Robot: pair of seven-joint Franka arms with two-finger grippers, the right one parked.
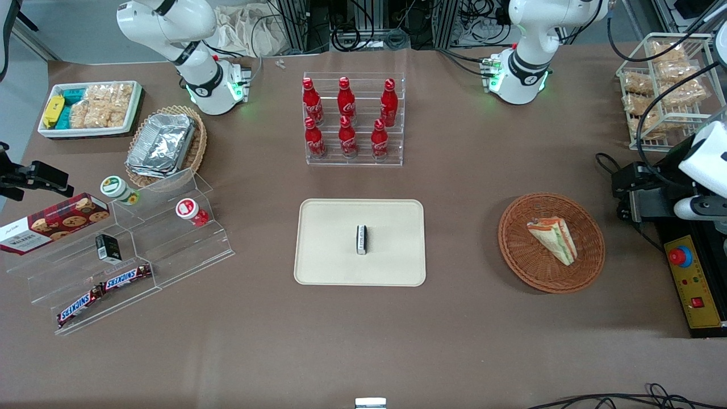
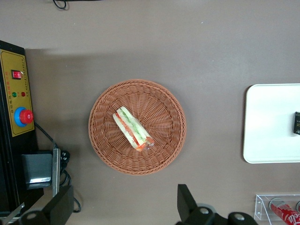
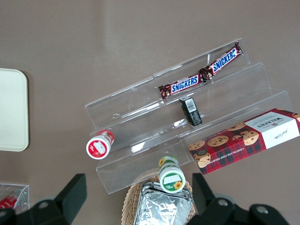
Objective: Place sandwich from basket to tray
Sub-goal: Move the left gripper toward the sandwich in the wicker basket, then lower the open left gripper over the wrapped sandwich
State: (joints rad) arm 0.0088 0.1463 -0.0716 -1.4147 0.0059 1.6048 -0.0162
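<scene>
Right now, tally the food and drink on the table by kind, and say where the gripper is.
Cola bottles: 6
Snickers bars: 2
Yogurt cups: 2
Cookie box: 1
Sandwich: 1, in the basket
Total: 12
Gripper: above table beside basket, open.

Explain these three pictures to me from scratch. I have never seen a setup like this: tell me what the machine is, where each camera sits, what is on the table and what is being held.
Two white robot arms stand at a brown table. One picture looks at them from the front; the other two come from cameras on the arms' wrists, looking down.

The working arm's black two-finger gripper hangs open above the table beside the round reddish-brown wicker basket, holding nothing. In the basket lies the small wrapped triangular sandwich. The flat cream rectangular tray sits mid-table with a small dark packet on it.

Elsewhere are red cola bottles in a clear rack, and chocolate bars and a red cookie box on a clear stepped stand toward the parked arm's end.
</scene>
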